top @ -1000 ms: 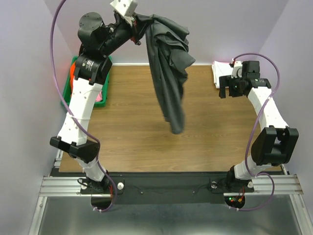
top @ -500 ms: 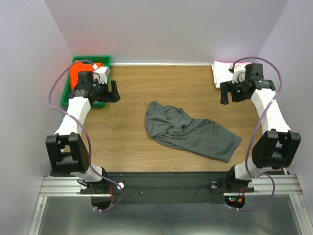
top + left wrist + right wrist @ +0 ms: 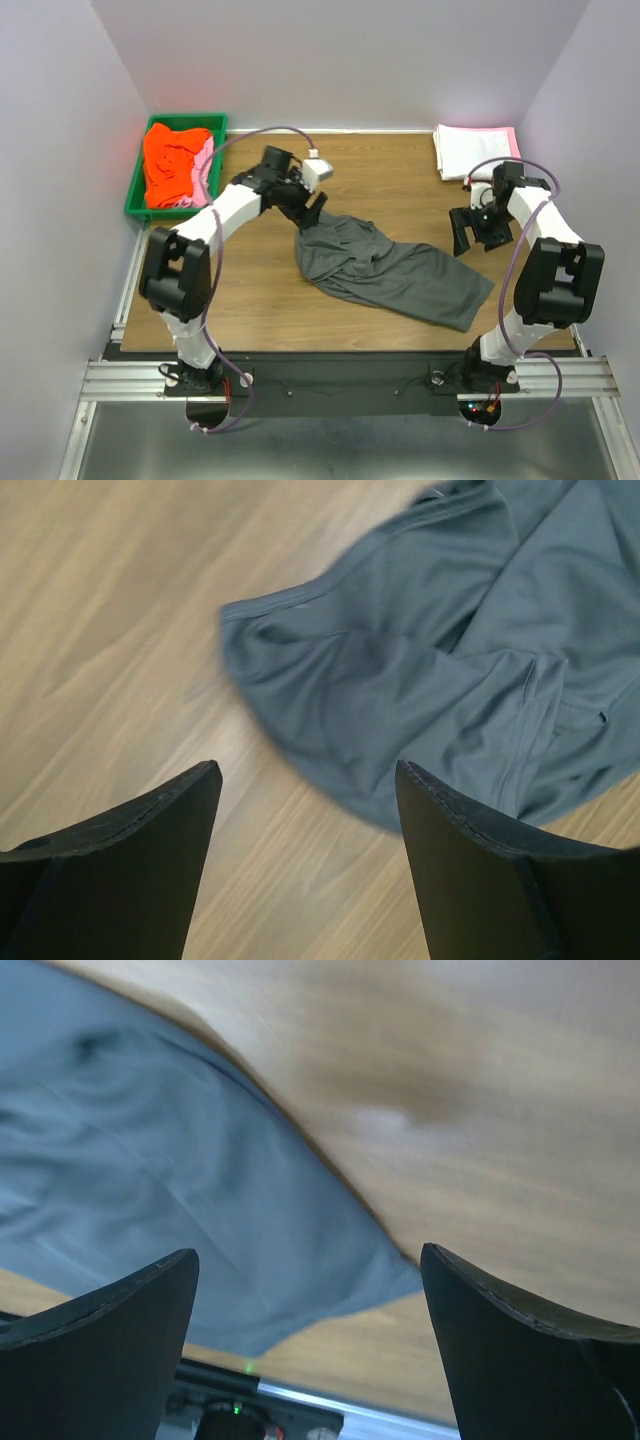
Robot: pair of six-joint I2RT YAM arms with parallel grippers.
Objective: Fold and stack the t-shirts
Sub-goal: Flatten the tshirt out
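A dark charcoal grey t-shirt lies crumpled across the middle of the wooden table. My left gripper hovers open at its upper-left end. In the left wrist view the grey t-shirt lies just ahead of the left gripper, with only bare wood between the fingers. My right gripper stands open just off the shirt's right end. The right wrist view has the shirt's corner below the right gripper, and nothing is held. An orange-red t-shirt and a light pink one lie in the bin.
The green plastic bin stands at the back left corner. A folded white and pink stack lies at the back right. Purple walls close in both sides and the back. The arm bases sit on the black rail at the near edge.
A second ago the left gripper held the grey shirt up in the air; it has since let go and the shirt lies on the table. Both arms have moved in toward the shirt's ends.
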